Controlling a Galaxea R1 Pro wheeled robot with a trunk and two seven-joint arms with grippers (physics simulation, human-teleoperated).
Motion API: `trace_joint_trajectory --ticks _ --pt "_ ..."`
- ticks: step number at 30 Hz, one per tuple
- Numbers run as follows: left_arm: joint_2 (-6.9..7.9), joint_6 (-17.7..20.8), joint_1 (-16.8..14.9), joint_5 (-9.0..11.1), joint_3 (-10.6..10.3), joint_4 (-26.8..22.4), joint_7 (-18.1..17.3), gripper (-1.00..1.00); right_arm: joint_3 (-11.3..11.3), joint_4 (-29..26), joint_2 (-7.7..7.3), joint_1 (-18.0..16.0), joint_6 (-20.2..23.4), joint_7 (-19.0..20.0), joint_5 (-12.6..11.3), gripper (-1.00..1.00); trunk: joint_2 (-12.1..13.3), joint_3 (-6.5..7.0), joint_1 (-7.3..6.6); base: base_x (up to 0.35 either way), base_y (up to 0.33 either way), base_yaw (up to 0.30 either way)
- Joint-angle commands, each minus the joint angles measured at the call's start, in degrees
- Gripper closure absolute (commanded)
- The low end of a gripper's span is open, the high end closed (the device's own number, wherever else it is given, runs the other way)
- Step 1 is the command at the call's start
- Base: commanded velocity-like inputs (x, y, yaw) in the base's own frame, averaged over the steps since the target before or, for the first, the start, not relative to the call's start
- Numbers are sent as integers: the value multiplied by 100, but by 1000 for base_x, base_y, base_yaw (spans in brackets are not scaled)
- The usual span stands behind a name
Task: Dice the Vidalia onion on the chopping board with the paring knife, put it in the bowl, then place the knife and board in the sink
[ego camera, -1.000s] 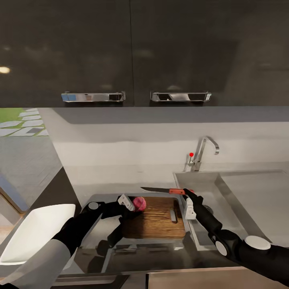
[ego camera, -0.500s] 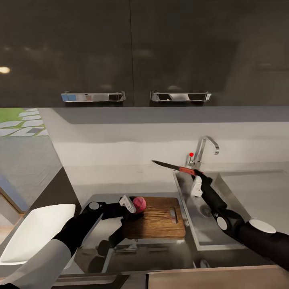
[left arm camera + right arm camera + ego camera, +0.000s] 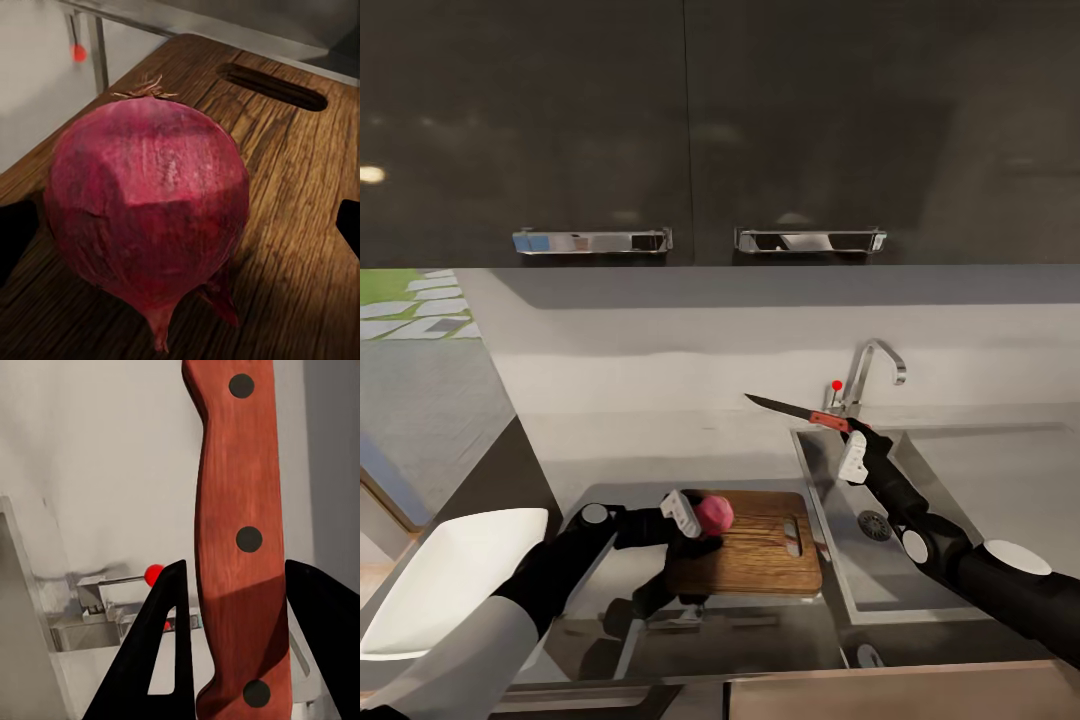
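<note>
top: dark glossy cabinets (image 3: pixel 690 120), chrome handles (image 3: pixel 592 241) | middle: pale backsplash (image 3: pixel 690 345) | far left: green-and-white floor (image 3: pixel 405 305) (blurred) | upper left: light reflection (image 3: pixel 370 174)

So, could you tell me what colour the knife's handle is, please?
The paring knife handle is reddish-brown with three dark rivets, clearest in the right wrist view.

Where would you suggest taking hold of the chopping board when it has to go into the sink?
Grip the chopping board at its slot-handle end, coming from the sink side. That end faces the basin and lies bare, while the onion, between the left gripper's open fingers, occupies the other end.
</note>
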Motion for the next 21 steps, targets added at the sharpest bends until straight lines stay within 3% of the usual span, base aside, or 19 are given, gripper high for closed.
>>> trace_joint_trajectory --ticks 1,14,21 --pt "-2 41 -5 1 -11 -10 -17 -100 27 -5 -5 -14 56 -27 48 100 -13 -13 4 0 0 0" --pt "-60 39 -5 1 -17 -10 -22 -100 27 -5 -5 -14 53 -27 48 100 -13 -13 4 0 0 0" --pt "-179 39 -5 1 -17 2 -19 -100 33 -4 -5 -14 58 -27 48 100 -13 -13 4 0 0 0"
